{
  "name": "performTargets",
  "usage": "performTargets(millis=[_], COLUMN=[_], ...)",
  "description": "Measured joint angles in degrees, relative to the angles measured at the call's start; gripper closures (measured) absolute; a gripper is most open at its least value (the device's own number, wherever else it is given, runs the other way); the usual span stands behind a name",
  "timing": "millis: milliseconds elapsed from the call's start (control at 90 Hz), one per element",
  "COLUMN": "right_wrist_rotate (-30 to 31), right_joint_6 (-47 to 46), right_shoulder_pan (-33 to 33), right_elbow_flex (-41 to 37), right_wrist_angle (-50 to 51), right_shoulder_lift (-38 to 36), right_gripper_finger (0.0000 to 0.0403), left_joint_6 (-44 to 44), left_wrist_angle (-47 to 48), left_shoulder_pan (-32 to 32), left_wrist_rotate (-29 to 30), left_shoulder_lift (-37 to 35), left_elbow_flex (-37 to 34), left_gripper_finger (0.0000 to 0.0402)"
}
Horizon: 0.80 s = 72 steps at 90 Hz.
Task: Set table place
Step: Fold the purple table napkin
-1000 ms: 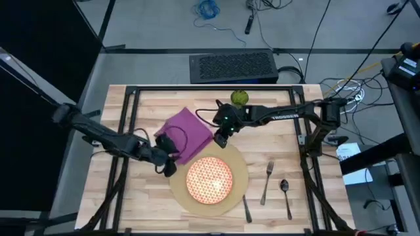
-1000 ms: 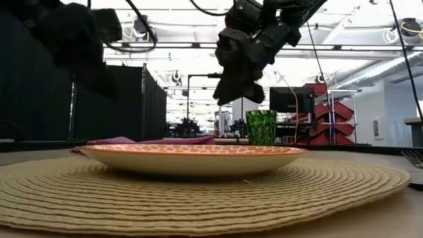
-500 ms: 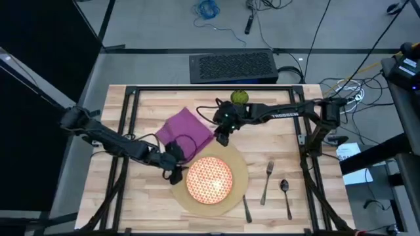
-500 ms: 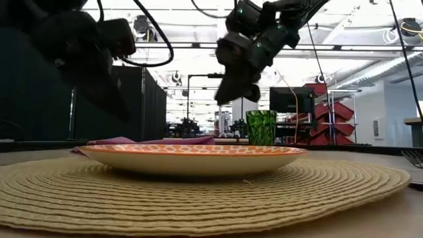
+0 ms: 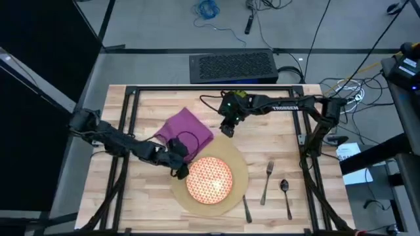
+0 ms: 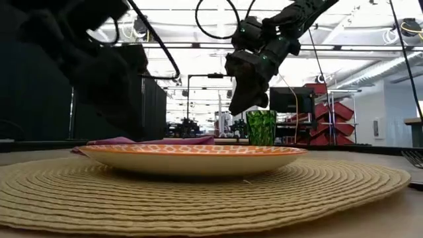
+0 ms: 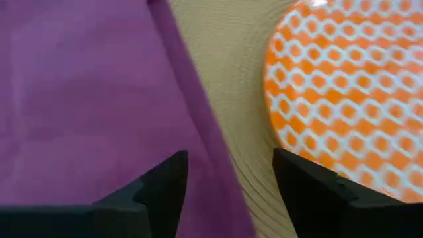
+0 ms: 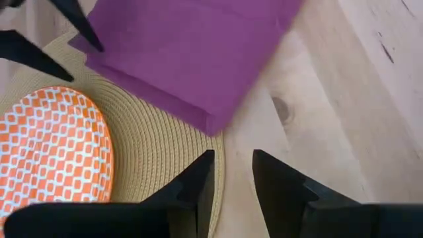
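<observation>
The round tan mat, the place (image 5: pixel 240 164), lies on the wooden table (image 5: pixel 282 137) with an orange-and-white patterned plate (image 5: pixel 210 180) on it. A purple napkin (image 5: pixel 189 128) lies flat at the mat's far left, its near edge (image 7: pixel 218 165) overlapping the mat's rim. My left gripper (image 7: pixel 230 178) hovers open above that edge, beside the plate (image 7: pixel 344 99). My right gripper (image 8: pixel 232 172) hangs above the bare table off the napkin's right corner (image 8: pixel 211 125), its fingers a narrow gap apart and holding nothing.
A green glass (image 6: pixel 261 127) stands at the far middle, under my right arm in the high view. A fork (image 5: pixel 268 178), a spoon (image 5: pixel 285 191) and a knife (image 5: pixel 246 208) lie to the right of the mat. A black bar frame (image 5: pixel 131 131) runs around the tabletop.
My left gripper has gone toward the table's right edge, from beside the napkin to over its near edge next to the plate. My right gripper has drawn back toward the far edge, away from the napkin. Napkin, mat and plate have stayed put.
</observation>
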State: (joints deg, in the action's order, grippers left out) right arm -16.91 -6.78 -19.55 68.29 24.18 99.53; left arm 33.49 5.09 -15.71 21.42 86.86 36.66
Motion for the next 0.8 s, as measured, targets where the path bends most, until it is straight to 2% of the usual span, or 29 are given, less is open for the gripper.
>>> performTargets(millis=[133,367,800], right_wrist_rotate=[-0.04,-0.04,-4.67], right_joint_6=[0.61,1.94,3.01], right_shoulder_pan=[0.02,-0.02,-5.17], right_elbow_flex=[0.00,0.00,0.00], right_wrist_angle=[0.56,1.01,-0.83], right_shoulder_lift=[0.00,0.02,0.00], right_gripper_finger=[0.0312,0.0312,0.0312], left_joint_6=[-3.93,-5.85,-5.37], left_wrist_angle=[-0.01,0.72,0.99], left_shoulder_pan=[1.12,2.36,2.58], left_wrist_rotate=[1.66,5.59,3.72], left_shoulder_lift=[2.56,5.62,11.28], left_elbow_flex=[2.10,4.78,6.10], left_gripper_finger=[0.0193,0.0193,0.0193])
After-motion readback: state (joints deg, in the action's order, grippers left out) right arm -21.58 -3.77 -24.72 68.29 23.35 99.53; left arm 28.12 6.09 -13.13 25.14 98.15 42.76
